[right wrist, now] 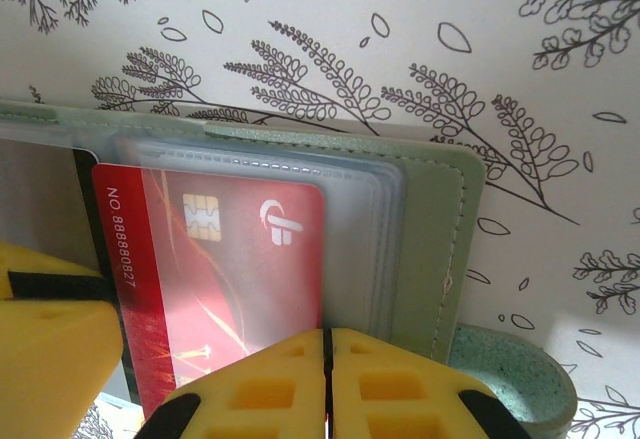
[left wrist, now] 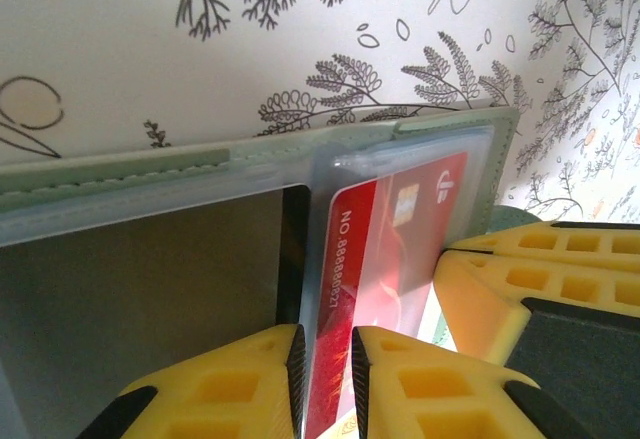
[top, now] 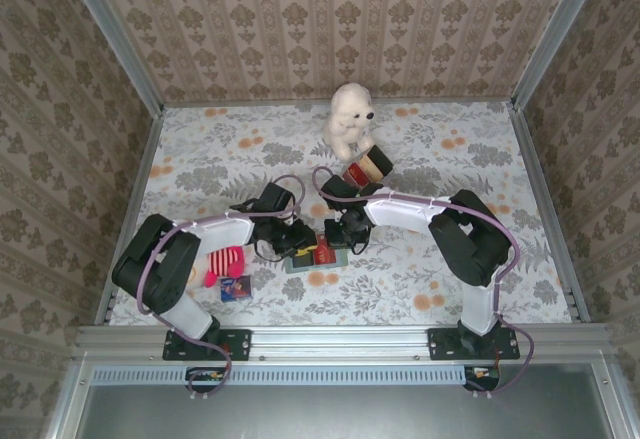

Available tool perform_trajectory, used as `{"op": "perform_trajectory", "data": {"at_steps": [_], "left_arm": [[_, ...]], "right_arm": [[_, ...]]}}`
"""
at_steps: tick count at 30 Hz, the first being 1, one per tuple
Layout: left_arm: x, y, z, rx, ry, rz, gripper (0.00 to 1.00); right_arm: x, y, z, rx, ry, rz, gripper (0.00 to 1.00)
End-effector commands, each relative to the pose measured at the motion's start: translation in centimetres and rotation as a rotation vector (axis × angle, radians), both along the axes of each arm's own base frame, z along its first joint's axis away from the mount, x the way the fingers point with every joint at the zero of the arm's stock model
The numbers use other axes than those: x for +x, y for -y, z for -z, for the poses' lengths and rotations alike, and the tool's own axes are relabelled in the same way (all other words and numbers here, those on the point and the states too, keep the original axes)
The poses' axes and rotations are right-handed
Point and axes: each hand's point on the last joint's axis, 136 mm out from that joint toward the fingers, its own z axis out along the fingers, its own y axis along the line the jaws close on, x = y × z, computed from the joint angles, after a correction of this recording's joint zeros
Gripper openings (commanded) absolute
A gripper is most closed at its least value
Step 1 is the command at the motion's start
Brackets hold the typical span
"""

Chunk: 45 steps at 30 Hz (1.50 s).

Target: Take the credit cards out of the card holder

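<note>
Extraction step; no card is out yet. Nearest the lens, the left gripper is part open at the near edge of the red credit card, its yellow pads either side of the plastic. Whether the clear sleeve is between them too cannot be told. Just beside it, the right gripper is clenched, its pads meeting on the near edge of the card holder, apparently on the stacked clear sleeves, to pin it.

Beyond both sets of fingertips, most of the card lies inside its sleeve. The next move probably calls for the left gripper to close and draw the card straight back along the sleeve while the right gripper keeps the holder from sliding with it.

Legible on the card is "NO" and a run of digits beginning 8888, printed along one edge. It also has a gold chip and a white emblem, but no readable brand name. Farthest out, the holder's stitched sage-green cover lies open on the leaf-printed worktop.
</note>
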Motion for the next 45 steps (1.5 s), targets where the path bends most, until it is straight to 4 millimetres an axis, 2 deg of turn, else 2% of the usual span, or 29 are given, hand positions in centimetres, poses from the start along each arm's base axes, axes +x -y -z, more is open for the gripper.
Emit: {"op": "perform_trajectory", "data": {"at_steps": [1, 7, 21, 28, 32, 39, 45], "left_arm": [[0.0, 0.6, 0.0, -0.012, 0.002, 0.028, 0.23], [-0.1, 0.7, 0.4, -0.015, -0.01, 0.031, 0.24], [0.1, 1.6, 0.1, -0.056, 0.016, 0.057, 0.22], [0.0, 1.6, 0.0, -0.065, 0.029, 0.069, 0.19], [-0.1, 1.5, 0.0, -0.067, 0.034, 0.071, 0.13], [-0.4, 0.3, 0.2, -0.033, 0.033, 0.066, 0.05], [-0.9, -1.1, -0.3, -0.019, 0.045, 0.061, 0.05]], "right_arm": [[-0.5, 0.6, 1.2, -0.05, -0.037, 0.0, 0.08], [-0.6, 0.7, 1.3, -0.05, -0.04, -0.001, 0.09], [-0.8, 0.3, 1.4, -0.03, -0.05, -0.005, 0.09], [-0.9, 0.4, 1.6, -0.033, -0.053, -0.004, 0.09], [-0.9, 0.4, 1.6, -0.033, -0.054, -0.004, 0.09], [-0.8, 0.8, 1.6, -0.048, -0.051, 0.002, 0.09], [-0.7, 1.1, 1.5, -0.065, -0.037, 0.004, 0.09]]}}
